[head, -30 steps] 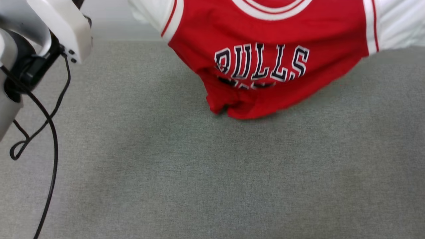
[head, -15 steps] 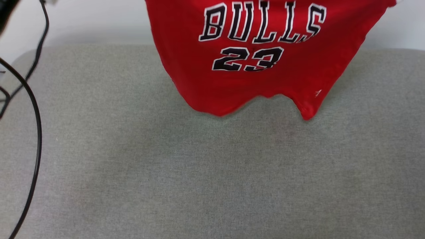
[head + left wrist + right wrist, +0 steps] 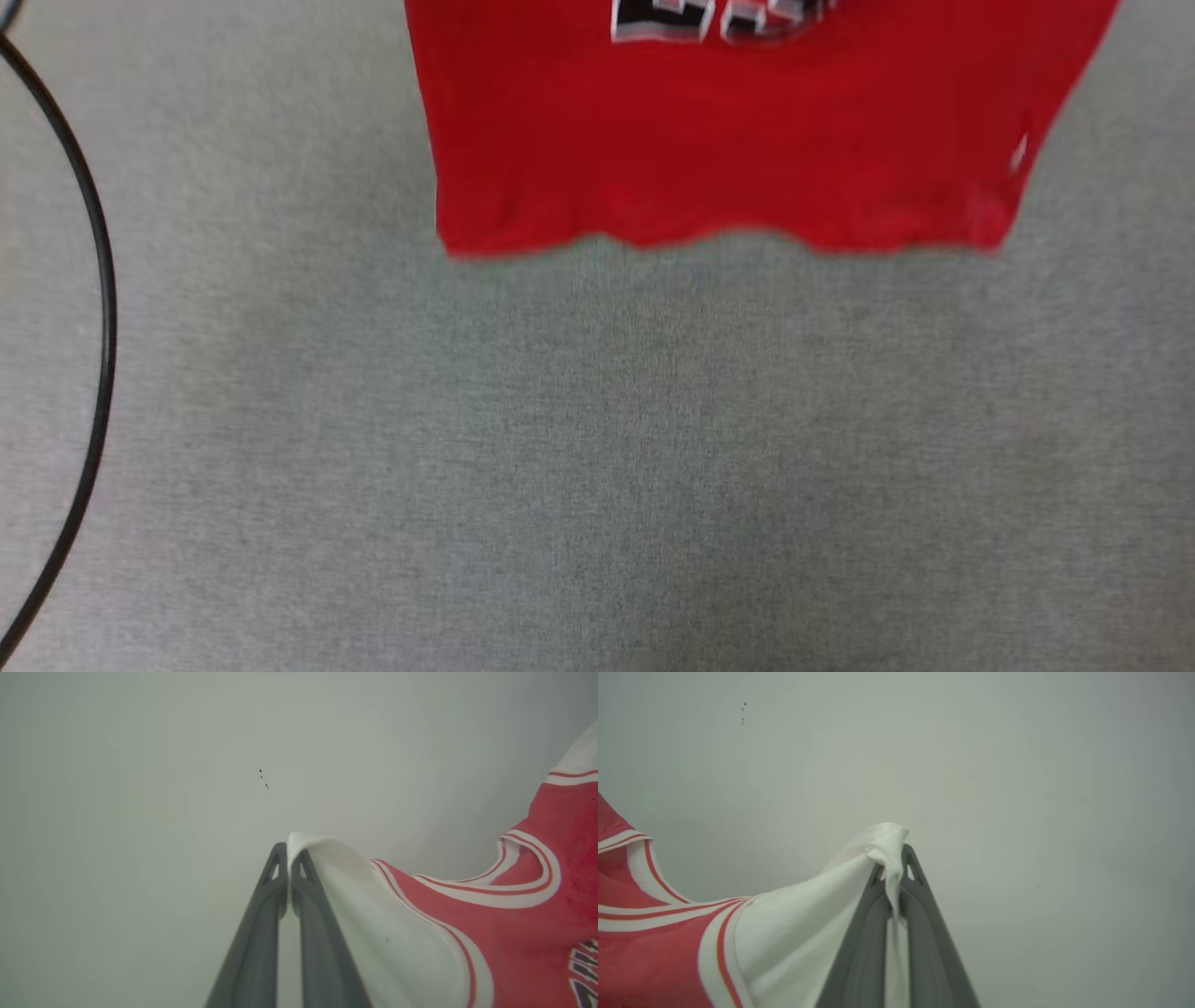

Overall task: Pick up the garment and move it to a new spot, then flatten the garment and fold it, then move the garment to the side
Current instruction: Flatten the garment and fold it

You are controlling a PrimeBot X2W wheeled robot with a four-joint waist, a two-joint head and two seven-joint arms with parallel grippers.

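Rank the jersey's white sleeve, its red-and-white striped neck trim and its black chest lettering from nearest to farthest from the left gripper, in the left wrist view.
1. White sleeve of the red jersey shirt: pinched between the left gripper's fingers.
2. Red-and-white striped neck trim: to the right, past the shoulder.
3. Black chest lettering: lower right edge, farthest.

The garment (image 3: 728, 149) is thin, smooth cloth. The surface (image 3: 597, 467) under it is coarse grey weave. The fingers (image 3: 254, 947) look like matt dark plastic, and the cable (image 3: 110, 299) is glossy.
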